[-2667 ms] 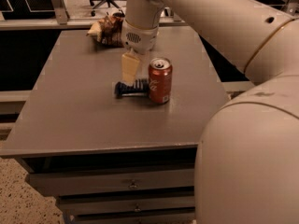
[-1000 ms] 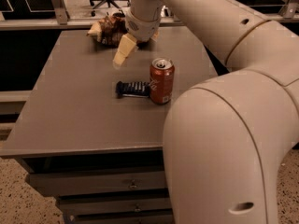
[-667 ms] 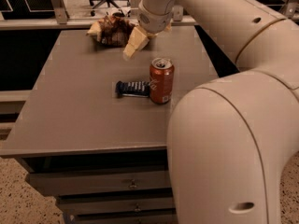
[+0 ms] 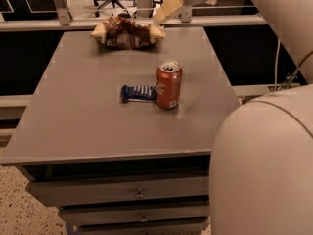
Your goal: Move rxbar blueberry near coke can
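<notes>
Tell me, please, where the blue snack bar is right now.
The snack bar lies flat on the table, just left of the red can in the camera view, apparently touching it; the claw hangs above the far edge, by the crinkled bag.

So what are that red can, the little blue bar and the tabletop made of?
The coke can looks like painted metal: silver rim, smooth sheen. The rxbar blueberry beside it seems wrapped in thin plastic or foil film, flat and slightly shiny. The table looks like matte grey laminate, possibly paint. The gripper, high over the table's far edge, appears cream plastic.
</notes>
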`<state>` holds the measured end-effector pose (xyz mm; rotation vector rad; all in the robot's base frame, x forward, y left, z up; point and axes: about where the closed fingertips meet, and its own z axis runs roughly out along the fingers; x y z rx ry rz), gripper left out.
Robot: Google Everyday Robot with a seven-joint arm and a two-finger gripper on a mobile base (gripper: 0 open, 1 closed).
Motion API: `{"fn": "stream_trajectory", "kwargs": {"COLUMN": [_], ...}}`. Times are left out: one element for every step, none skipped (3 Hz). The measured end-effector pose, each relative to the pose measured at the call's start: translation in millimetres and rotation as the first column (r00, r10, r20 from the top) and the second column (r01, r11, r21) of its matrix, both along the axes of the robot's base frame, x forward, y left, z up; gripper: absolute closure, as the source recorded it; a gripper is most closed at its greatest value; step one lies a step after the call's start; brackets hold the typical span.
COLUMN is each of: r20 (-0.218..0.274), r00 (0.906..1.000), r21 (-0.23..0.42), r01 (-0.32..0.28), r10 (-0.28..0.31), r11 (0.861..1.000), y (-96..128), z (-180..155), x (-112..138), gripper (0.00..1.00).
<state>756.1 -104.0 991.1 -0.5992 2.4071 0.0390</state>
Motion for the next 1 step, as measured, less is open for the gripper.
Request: {"fn": "stream_trajectory", "kwargs": {"r20": [0.051], "r00": [0.9983], "r21": [0.035], "r01": [0.029], "r10": [-0.031], "r11": [0.999], "y": [-1.9], "z": [10.3], "x": [8.6], "gripper": [0.00]}}
